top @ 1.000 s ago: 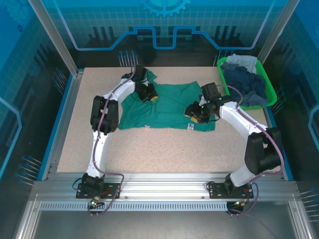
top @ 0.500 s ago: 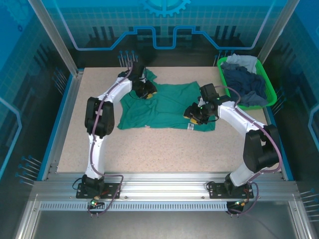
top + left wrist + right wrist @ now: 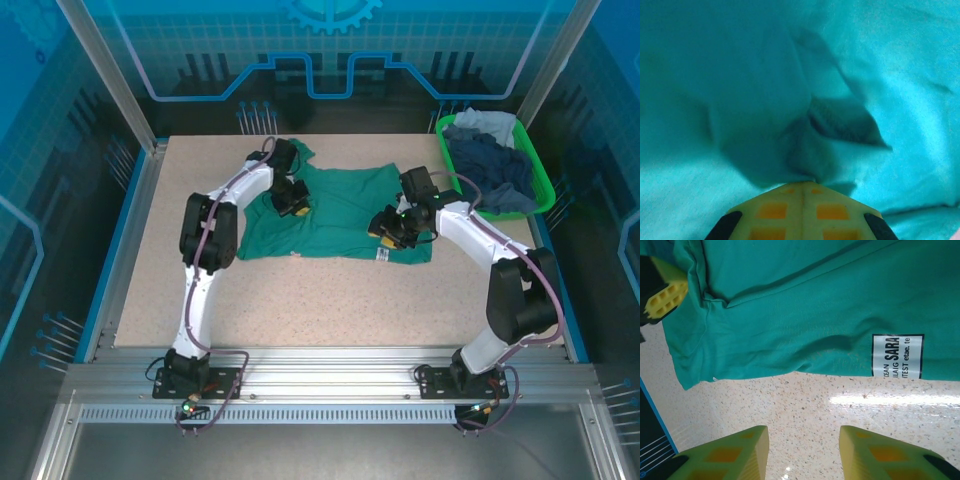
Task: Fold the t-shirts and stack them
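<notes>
Two arms work over one counter [image 3: 300,300], and one teal-green t-shirt [image 3: 340,215] lies spread flat on it, roughly at the middle and toward the far edge.

The left end effector [image 3: 292,200] sits on the shirt's left upper part, near a sleeve. In the left wrist view its two yellow fingers [image 3: 790,212] are pressed together with no gap between them, and the teal cloth [image 3: 740,75] bunches up into a dark ridged fold right at their tip. The pinch point itself is blurred, but the end effector [image 3: 802,187] appears to be clenched on that fold.

The right end effector [image 3: 385,228] hangs low over the shirt's near right corner. From the right wrist camera its two fingers stand apart, released, with bare speckled counter [image 3: 815,400] showing between them. This end effector [image 3: 802,450] holds nothing. The shirt's hem [image 3: 790,305] runs just beyond the fingertips, close but not touching. One white label [image 3: 897,356] with black lettering sits on the cloth beside that hem; from above it shows as a small white patch [image 3: 381,254].

At the far right corner stands one bright green basket [image 3: 541,172]. It holds a heap of crumpled cloth: a navy t-shirt [image 3: 490,165] in front and a pale grey-blue t-shirt [image 3: 485,125] behind it, well apart from both end effectors.
</notes>
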You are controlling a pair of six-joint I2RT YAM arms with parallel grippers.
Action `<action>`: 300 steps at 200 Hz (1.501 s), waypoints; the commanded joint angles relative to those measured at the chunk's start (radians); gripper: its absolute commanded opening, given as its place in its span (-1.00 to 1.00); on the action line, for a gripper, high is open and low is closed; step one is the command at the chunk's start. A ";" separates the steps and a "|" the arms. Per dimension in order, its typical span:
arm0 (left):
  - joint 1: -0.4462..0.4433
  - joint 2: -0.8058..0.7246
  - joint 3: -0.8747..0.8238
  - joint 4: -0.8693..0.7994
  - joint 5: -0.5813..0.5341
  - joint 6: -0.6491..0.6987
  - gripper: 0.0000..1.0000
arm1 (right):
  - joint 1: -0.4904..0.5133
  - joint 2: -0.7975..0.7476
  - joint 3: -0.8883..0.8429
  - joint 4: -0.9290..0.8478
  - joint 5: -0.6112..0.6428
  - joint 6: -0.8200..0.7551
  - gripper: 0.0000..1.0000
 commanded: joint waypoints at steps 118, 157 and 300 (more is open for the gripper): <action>-0.003 -0.156 -0.044 0.065 -0.101 -0.010 -0.01 | -0.090 -0.012 -0.039 0.002 0.016 -0.026 -0.15; 0.067 -0.350 -0.382 0.123 -0.132 -0.144 -0.12 | -0.147 0.072 -0.004 -0.051 0.072 -0.065 -0.20; 0.167 -0.642 -1.035 0.136 -0.273 -0.342 -0.26 | 0.023 0.280 -0.025 -0.373 0.254 -0.055 -0.30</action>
